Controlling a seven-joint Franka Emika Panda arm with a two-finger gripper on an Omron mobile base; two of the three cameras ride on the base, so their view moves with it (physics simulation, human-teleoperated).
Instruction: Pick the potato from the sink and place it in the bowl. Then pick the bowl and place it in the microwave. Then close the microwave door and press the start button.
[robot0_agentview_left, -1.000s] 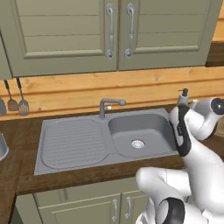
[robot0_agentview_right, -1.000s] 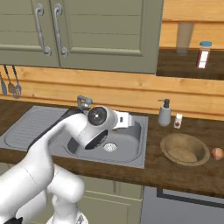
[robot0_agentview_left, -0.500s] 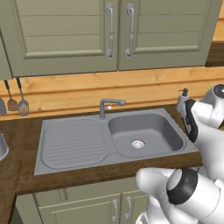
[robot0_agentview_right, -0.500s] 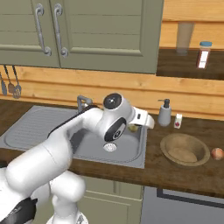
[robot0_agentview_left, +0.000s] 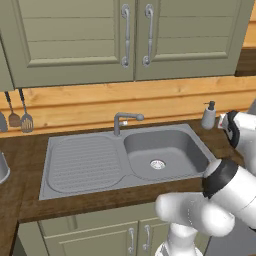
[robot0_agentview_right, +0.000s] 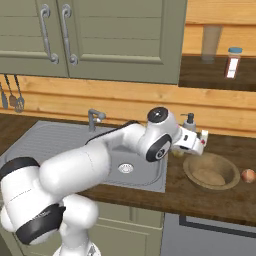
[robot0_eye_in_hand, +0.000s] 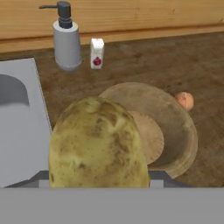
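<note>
We see a dark wooden counter (robot0_agentview_right: 220, 197) carrying the sink (robot0_agentview_left: 90, 162), the bowl (robot0_agentview_right: 210, 171), a grey soap dispenser (robot0_eye_in_hand: 67, 40), a small white bottle (robot0_eye_in_hand: 97, 53) and an orange-brown round thing (robot0_agentview_right: 248, 175).

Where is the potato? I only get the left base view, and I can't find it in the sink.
Observer: The hand view shows the potato held in the gripper, close to the camera.
Operator: Is it near the bowl?
Observer: Yes. The wooden bowl sits on the counter right of the sink, just beyond the potato.
Operator: Anything in the bowl?
Observer: Nothing; a small orange-brown ball lies beside it.
</note>
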